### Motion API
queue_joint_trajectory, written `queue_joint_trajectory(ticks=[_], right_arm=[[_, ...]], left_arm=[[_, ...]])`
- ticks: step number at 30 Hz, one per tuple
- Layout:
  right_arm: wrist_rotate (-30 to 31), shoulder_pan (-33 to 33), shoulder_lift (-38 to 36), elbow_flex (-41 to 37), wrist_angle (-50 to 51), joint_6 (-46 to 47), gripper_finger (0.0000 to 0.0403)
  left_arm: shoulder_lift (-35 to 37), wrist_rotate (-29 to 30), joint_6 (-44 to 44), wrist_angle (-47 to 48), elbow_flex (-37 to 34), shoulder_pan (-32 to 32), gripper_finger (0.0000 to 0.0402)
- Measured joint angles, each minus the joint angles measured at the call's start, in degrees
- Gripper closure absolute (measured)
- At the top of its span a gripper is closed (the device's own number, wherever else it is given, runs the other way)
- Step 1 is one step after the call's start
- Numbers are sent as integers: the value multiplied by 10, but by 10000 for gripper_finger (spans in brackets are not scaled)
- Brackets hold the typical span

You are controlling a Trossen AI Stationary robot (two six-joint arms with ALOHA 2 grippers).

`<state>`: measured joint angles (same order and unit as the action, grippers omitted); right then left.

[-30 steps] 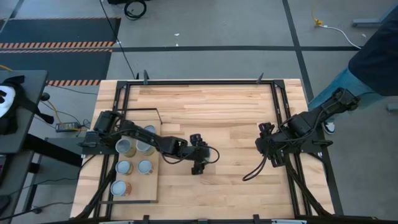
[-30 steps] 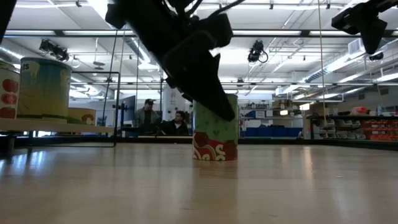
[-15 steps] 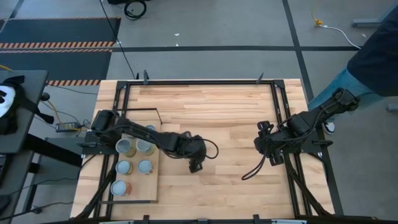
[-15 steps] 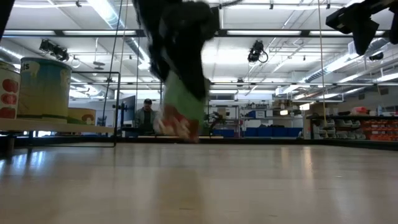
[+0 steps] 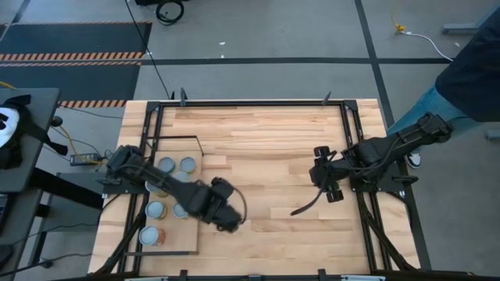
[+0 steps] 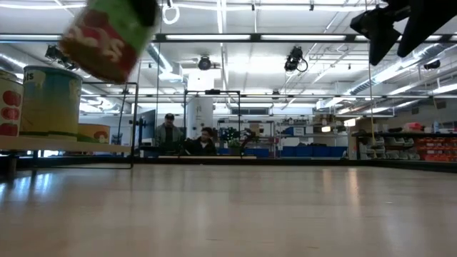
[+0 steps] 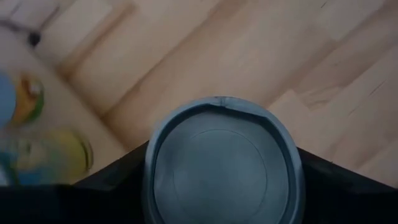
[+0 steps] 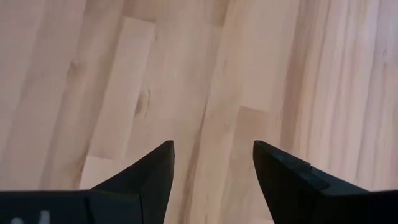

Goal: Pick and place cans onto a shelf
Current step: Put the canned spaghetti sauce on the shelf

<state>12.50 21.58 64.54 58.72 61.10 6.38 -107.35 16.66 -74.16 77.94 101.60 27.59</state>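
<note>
A can with green and red sides [image 6: 108, 34] hangs tilted high above the table, and my left gripper [image 5: 228, 220] is shut on it just off the shelf's right edge. In the left wrist view its round grey top [image 7: 221, 167] faces the camera. The shelf [image 5: 190, 234], a light-wood board in a thin black frame, lies at the table's left. Several cans [image 5: 166, 165] stand on it; the low view shows them at its left [image 6: 51, 100]. My right gripper [image 8: 211, 168] is open above bare wood at the table's right [image 5: 326, 181]. My left gripper pinches the can between its two fingers [image 7: 118, 183], one on each side of the can just below the top rim [image 7: 152, 168]. The fingers come from above, slanting down, and run along the can's sides. The can is lifted clear of the table and tilted.
A black metal frame [image 5: 250, 104] runs round the butcher-block tabletop. A loose dark cable [image 5: 306, 206] hangs below my right arm. A person's leg [image 5: 426, 105] stands beyond the table's far right corner. Bare wood lies between the two grippers.
My left gripper has taken hold of the can that stood mid-table and lifted it clear. It has carried it up and toward the table's near left, toward the shelf, rolling its wrist, so the can is now tilted. My right gripper has drifted slightly toward the table's middle.
</note>
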Motion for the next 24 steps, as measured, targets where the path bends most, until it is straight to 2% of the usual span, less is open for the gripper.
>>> queue_joint_trajectory(ticks=[4, 9, 14, 24], right_arm=[[-2, -16, 12, 0, -2, -16, 178], [-12, -36, 34, 0, -8, -18, 178], [-23, -49, 63, 0, -30, -29, 178], [-53, -56, 118, 0, -37, -35, 179]], left_arm=[[0, 0, -116, 49, 0, 50, 119], [6, -38, -222, 125, 0, 105, 119], [23, -33, -279, 122, -14, 154, 119], [50, -42, -446, 119, -103, 239, 120]])
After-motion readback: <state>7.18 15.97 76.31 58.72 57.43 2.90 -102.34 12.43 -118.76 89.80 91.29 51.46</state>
